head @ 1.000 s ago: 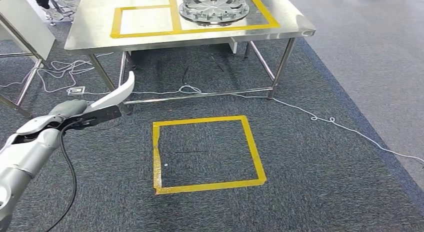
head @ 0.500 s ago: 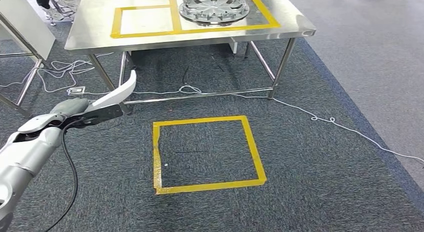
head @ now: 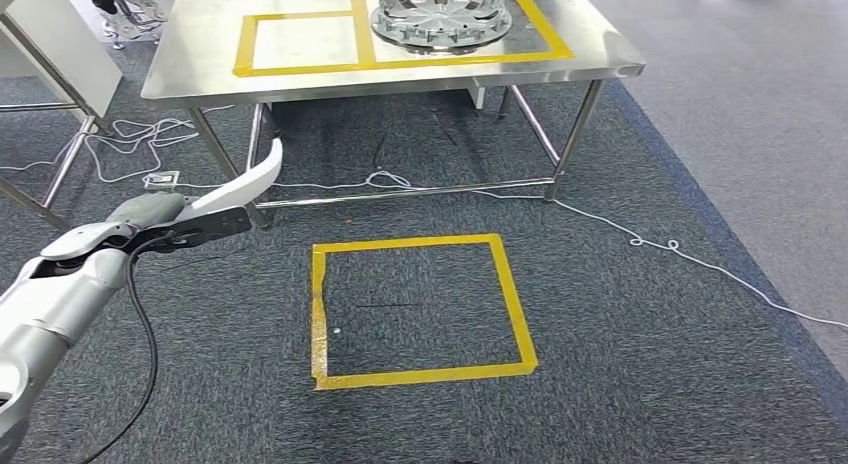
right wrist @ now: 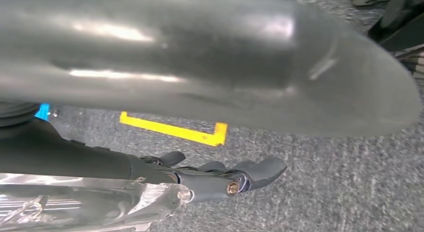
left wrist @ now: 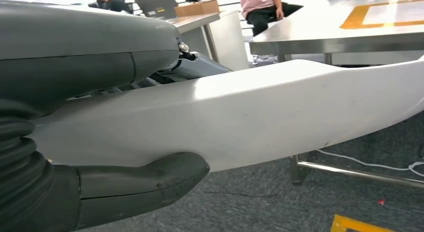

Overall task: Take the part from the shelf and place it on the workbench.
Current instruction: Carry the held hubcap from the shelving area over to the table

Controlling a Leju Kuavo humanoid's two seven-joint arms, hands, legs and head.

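Note:
The part is a long, curved white plastic piece (head: 245, 184); my left hand (head: 160, 219) grips it at one end, low on the left, with its tip pointing toward the workbench. In the left wrist view the white part (left wrist: 260, 117) lies across my left hand (left wrist: 100, 192), between the thumb and the dark fingers. The steel workbench (head: 300, 79) stands ahead, marked with a small yellow tape rectangle (head: 300, 39). A larger taped area holds a silver wheel cover (head: 440, 16). My right hand (right wrist: 220, 174) hangs over the carpet with its dark fingers stretched out and nothing in them.
A yellow tape square (head: 420, 309) marks the grey carpet in front of the bench. White cables (head: 640, 242) trail across the floor beneath and to the right of it. Another metal frame with a white panel (head: 50, 44) stands at far left. A person (left wrist: 260, 7) sits beyond the bench.
The whole picture has shifted a little right and down, so the camera has moved. My left hand still holds the white part, now slightly higher and nearer the bench.

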